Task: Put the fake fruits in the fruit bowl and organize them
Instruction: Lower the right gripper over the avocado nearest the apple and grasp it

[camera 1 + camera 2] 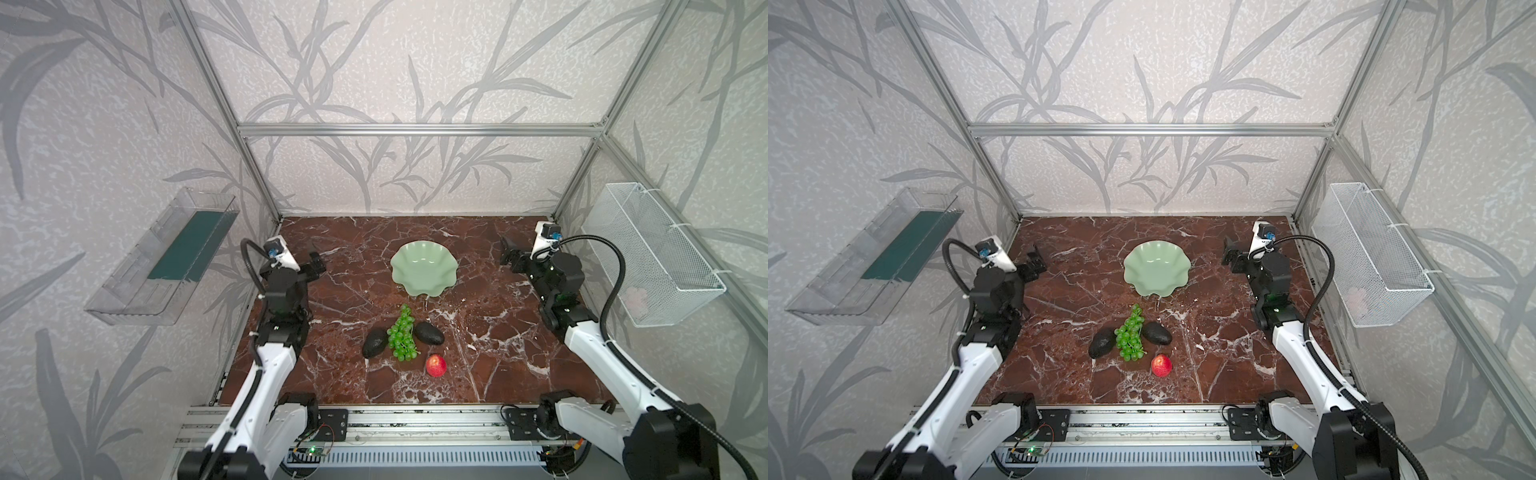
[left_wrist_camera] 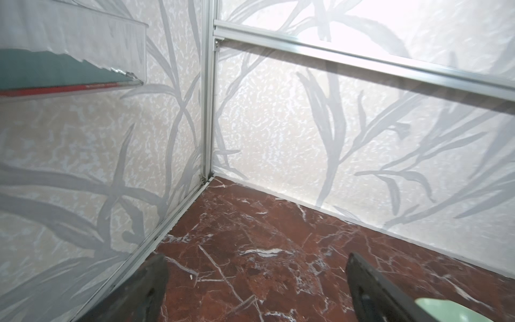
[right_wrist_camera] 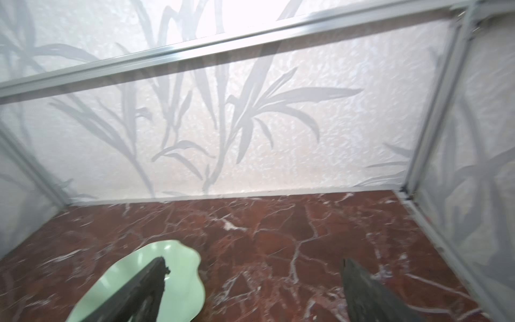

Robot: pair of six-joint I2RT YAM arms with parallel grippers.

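Observation:
The pale green fruit bowl (image 1: 424,266) (image 1: 1156,268) sits empty at mid-table. In front of it lie the fake fruits: green grapes (image 1: 402,340) (image 1: 1130,336) between two dark avocados (image 1: 375,343) (image 1: 429,333), and a red apple (image 1: 436,365) (image 1: 1161,365) nearest the front. My left gripper (image 1: 316,262) (image 2: 257,256) is open and empty over bare marble left of the bowl. My right gripper (image 1: 508,249) (image 3: 253,259) is open and empty to the bowl's right; one finger overlaps the bowl (image 3: 181,278) in the right wrist view.
A clear plastic tray (image 1: 162,257) hangs on the left wall and a white wire mesh basket (image 1: 660,253) on the right wall. Aluminium frame posts stand at the back corners. A metal rail (image 1: 415,424) runs along the table's front edge.

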